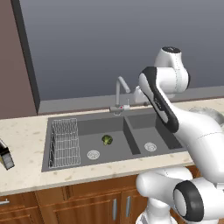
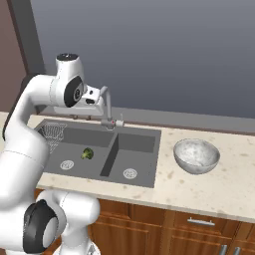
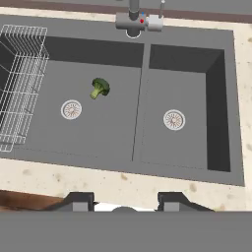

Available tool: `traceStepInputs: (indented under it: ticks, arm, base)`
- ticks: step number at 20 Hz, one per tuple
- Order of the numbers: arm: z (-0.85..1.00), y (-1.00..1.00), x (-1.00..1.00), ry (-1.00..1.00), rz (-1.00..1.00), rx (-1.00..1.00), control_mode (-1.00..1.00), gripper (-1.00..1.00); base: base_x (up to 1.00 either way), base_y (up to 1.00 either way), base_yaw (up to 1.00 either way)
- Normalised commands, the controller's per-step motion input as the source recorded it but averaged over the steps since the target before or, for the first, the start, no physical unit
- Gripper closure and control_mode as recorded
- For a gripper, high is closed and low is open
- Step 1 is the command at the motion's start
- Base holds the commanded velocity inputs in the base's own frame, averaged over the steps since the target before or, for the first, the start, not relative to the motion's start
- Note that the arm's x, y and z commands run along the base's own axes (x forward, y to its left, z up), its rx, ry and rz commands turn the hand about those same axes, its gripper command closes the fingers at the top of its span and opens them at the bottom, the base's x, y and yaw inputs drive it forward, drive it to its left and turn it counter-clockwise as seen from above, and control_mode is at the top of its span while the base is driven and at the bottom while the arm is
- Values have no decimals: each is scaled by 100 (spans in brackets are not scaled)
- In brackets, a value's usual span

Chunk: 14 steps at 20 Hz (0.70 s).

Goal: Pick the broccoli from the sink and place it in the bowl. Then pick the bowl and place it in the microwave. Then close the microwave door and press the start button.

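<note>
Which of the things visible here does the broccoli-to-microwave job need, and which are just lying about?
Needed: broccoli lying in the left basin of the sink; bowl on the counter to the sink's right.

Lying about: wire rack, faucet, dark object at the counter's left edge.

No text, label, brand, number or sign can be read anywhere in these pictures.
</note>
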Motion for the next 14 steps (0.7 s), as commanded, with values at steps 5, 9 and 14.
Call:
traceStepInputs:
  ticks: [5,9,14]
  arm:
    - [-8,40,-1,0,1,-3,-100,-100]
    - [-24,100,3,-1,-1,-12,-100,-100]
    - [-39,98,28,1,-11,-19,-100,-100]
  base:
    - [0,0,0]
    - [0,0,0]
    - [0,0,0]
